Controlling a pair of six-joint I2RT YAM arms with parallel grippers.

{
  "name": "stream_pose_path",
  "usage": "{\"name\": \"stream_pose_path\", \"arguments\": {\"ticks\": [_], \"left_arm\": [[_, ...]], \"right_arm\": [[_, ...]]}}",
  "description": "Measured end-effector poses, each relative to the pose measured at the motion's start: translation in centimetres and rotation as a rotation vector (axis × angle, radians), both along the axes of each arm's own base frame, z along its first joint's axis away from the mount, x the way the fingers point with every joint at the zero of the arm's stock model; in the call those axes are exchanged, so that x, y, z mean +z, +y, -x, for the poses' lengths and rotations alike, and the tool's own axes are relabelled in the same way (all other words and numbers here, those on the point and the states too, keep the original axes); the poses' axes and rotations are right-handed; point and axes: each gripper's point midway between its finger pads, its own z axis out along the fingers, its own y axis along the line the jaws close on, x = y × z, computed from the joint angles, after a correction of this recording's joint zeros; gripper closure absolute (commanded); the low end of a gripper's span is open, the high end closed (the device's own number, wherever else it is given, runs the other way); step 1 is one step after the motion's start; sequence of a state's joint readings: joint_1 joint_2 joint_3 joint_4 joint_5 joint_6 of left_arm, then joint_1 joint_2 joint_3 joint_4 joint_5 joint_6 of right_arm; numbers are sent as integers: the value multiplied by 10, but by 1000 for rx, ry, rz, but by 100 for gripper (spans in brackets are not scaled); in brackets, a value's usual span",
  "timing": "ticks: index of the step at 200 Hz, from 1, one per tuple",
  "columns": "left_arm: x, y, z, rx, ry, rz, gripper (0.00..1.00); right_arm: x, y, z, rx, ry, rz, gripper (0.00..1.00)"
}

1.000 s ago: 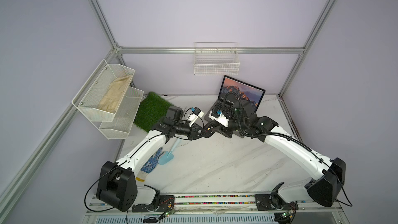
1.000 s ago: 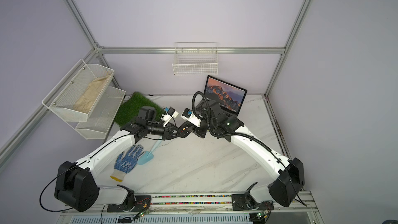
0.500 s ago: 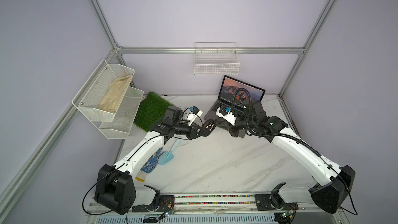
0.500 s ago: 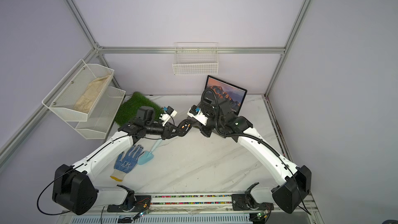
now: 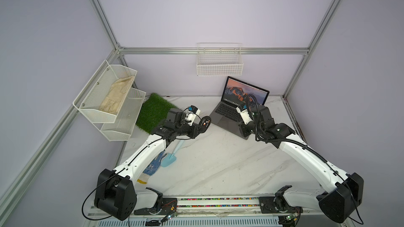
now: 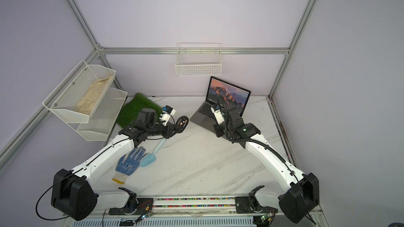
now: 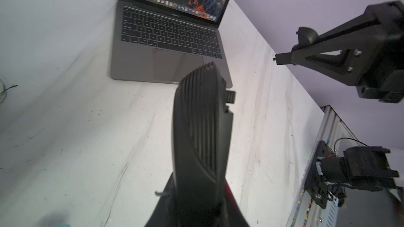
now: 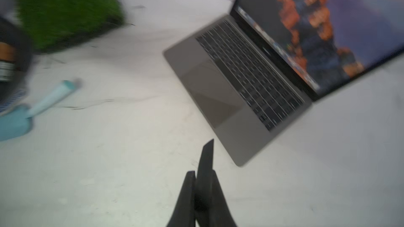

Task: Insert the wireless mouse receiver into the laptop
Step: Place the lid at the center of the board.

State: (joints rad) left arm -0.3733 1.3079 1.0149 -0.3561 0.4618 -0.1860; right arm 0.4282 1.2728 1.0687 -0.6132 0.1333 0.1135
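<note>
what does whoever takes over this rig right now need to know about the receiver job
left gripper: shut on the black mouse, held off the table, underside facing up, battery bay open.
right gripper: shut on the mouse's flat cover piece, near the laptop's front corner.
laptop: open on the table, screen lit.
receiver: not visible in any view, probably inside the mouse.
done: cover off.
left: set the cover down, pull the receiver, plug it into the laptop.

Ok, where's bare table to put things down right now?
Widest bare patch: the table centre, bordered by the laptop, the blue scoop and the front rail. Narrow bare strip right of the laptop. Crowded along the left arm: glove, scoop, grass mat.
</note>
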Motion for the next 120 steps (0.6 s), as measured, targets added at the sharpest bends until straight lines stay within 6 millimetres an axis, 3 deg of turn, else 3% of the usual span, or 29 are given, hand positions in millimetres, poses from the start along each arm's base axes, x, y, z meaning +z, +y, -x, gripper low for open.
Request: {"name": "stream_pose_path", "arguments": {"ticks": [19,37,100,120], "left_arm": [[-3,6,-6,58,-10,-3,100],[-5,11,-10,104,-21,-1,100],[0,18,-11,198,-46,95,100],[0,15,-7,189,-51,126,100]], "right_arm": [[-50,-53,18,-258,150,78,100],[-79,-80,29,-406,251,138,100],[-156,-96,48,-575,472,246,100],[-157,-102,49,-608,463,272,100]]}}
